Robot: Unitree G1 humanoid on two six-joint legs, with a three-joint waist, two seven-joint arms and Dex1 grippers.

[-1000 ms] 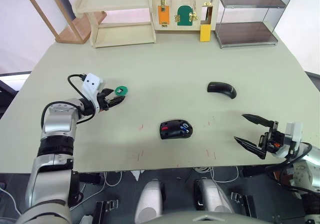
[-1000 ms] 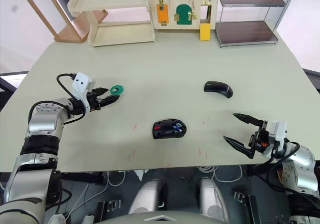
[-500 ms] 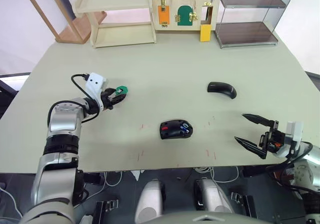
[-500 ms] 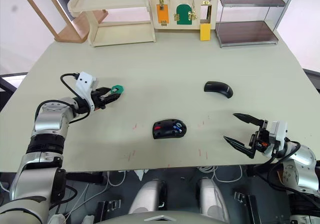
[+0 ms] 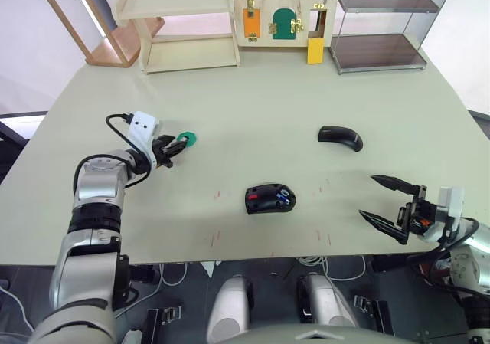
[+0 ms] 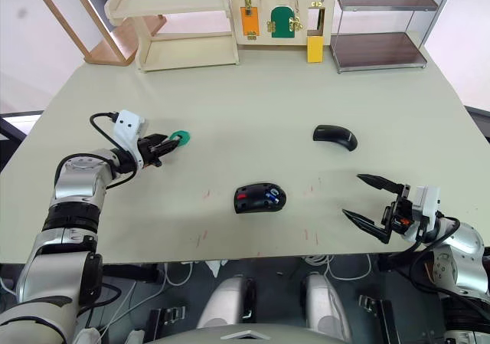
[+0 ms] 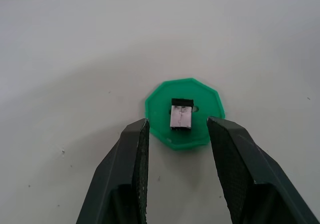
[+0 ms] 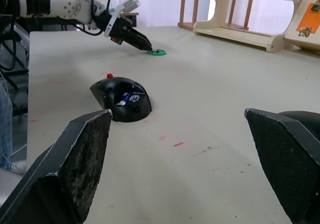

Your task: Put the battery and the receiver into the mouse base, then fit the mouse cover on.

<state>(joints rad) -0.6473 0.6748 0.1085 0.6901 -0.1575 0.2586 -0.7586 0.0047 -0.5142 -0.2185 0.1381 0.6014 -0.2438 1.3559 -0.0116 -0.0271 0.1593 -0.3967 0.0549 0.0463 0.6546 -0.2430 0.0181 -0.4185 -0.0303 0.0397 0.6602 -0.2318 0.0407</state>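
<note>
hovering left gripper [image 7: 177,134], jaws apart, probably flanking receiver [image 7: 181,113].

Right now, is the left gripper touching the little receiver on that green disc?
Apart. In the left wrist view, the left gripper is open, and green disc shows between each finger and the receiver.

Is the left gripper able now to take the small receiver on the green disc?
Probably yes. The left gripper is open, its fingers either side of the green disc, with the receiver just ahead between them, and nothing blocks the way.
</note>
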